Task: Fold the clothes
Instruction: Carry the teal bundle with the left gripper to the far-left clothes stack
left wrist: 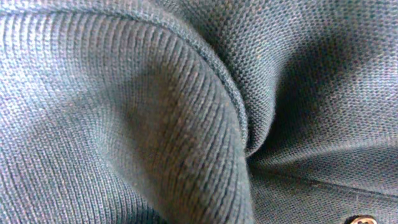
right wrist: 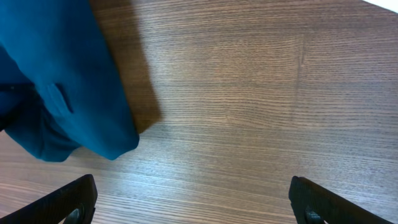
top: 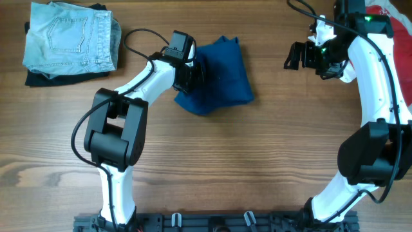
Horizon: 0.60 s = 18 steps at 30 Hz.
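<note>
Overhead, the shirt (top: 219, 74) sits bunched up on the far middle of the bench (top: 257, 161) with my left gripper (top: 192, 69) buried in its left edge. My left wrist cam is just wall-to-wall blue knit plus one button (left wrist: 362, 219), so I can't tell if it's clamped. My right gripper (right wrist: 193, 186) is spread wide over bare wood, off to the shirt's right and not touching it.

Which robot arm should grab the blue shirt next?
Left. The left arm sits against the dark blue shirt, cloth filling its camera; the right arm, jaws open, hangs over bare table.
</note>
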{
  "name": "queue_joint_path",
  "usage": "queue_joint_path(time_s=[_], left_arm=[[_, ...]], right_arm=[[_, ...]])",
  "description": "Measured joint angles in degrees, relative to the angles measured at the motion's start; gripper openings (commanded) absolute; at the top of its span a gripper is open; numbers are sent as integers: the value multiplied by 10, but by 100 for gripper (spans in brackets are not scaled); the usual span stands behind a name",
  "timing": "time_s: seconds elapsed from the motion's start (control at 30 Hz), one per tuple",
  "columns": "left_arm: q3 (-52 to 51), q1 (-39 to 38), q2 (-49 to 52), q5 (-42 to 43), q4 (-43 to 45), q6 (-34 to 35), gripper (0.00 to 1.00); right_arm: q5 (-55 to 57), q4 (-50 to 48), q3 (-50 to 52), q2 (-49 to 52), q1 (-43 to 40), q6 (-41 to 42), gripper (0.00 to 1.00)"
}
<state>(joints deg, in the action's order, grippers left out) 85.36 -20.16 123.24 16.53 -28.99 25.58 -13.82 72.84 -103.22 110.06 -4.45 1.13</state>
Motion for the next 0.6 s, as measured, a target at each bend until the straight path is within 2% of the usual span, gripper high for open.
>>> queue_joint_path(time_s=[0.23, 0.6], left_arm=[[-4, 6, -8, 0, 8, 0, 4], [-9, 41, -120, -8, 10, 5, 4]], right_arm=[[0, 0, 0, 0, 0, 0, 100], [0, 0, 0, 0, 0, 0, 100]])
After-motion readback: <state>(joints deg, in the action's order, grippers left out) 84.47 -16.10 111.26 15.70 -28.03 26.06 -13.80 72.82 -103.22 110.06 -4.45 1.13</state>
